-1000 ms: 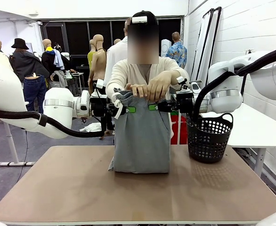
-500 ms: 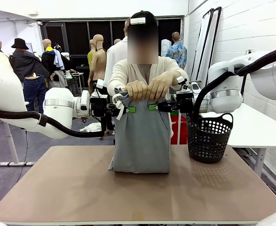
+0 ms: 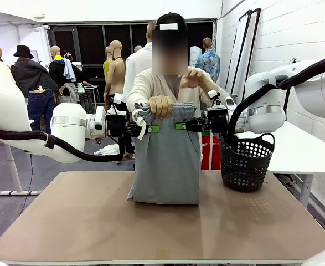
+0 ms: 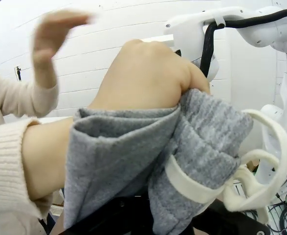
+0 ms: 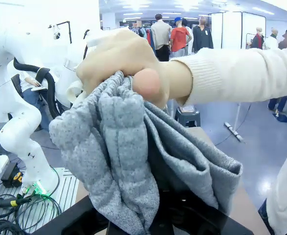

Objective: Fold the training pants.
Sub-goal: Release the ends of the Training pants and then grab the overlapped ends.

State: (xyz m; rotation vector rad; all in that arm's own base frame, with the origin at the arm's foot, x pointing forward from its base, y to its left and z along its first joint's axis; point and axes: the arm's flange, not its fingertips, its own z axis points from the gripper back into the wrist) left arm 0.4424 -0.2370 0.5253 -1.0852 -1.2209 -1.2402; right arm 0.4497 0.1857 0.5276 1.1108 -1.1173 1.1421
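The light grey training pants hang upright over the middle of the table, their lower edge resting on the tabletop. My left gripper and right gripper are each shut on the gathered waistband from either side. One hand of the person clutches the waistband from above, and the other hand is lifted free at chest height. In the left wrist view the grey fabric and white drawstring drape over my fingers below the person's fist. The right wrist view has the bunched waistband under that fist.
A black perforated basket stands on the brown table at the right, close to my right arm. A white table sits behind it. The person stands at the far edge.
The person's hand on the picture's right has let go of the waistband and risen to chest height. Both grippers and the pants stay where they were.
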